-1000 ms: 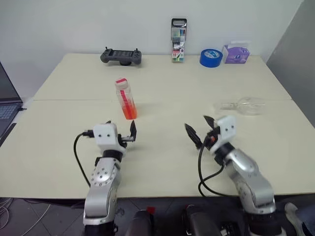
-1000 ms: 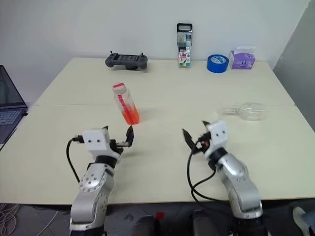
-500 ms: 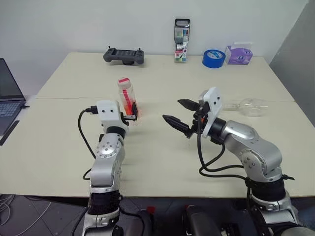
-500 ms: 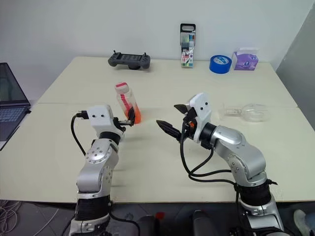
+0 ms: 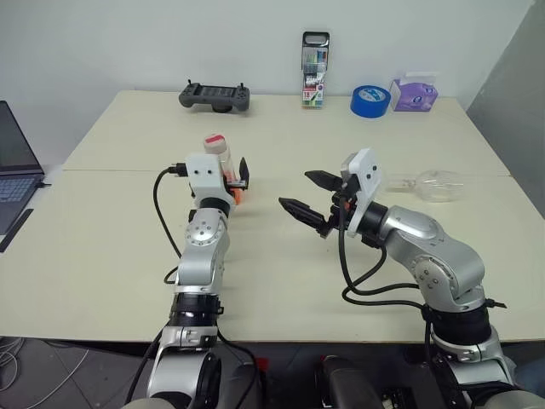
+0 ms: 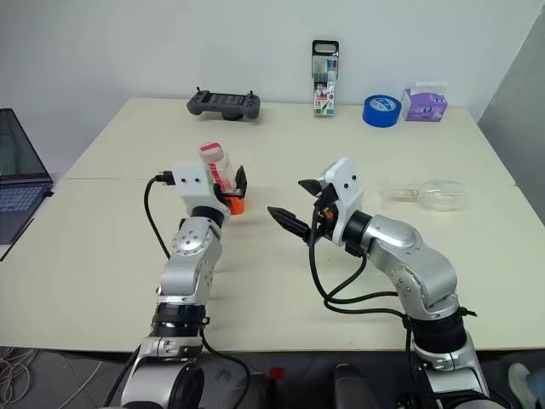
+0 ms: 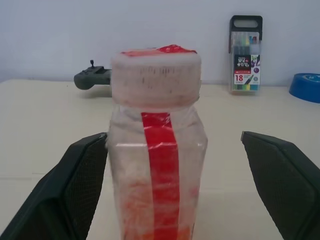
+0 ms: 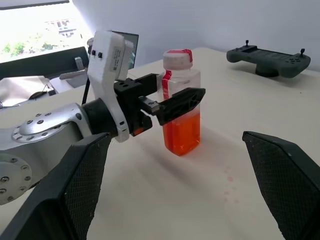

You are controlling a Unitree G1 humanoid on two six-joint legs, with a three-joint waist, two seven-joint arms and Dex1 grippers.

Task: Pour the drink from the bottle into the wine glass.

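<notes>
Straddling bottle (image 7: pixel 158 165), open left fingers (image 7: pixel 82 182)

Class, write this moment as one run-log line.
left gripper: open around bottle | right gripper: open, empty | wine glass: lying on table | cap: on

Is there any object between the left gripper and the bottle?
No. The bottle stands between the open fingers of the left gripper, with nothing visible between them. The glass lies on its side on the table, apart.
</notes>
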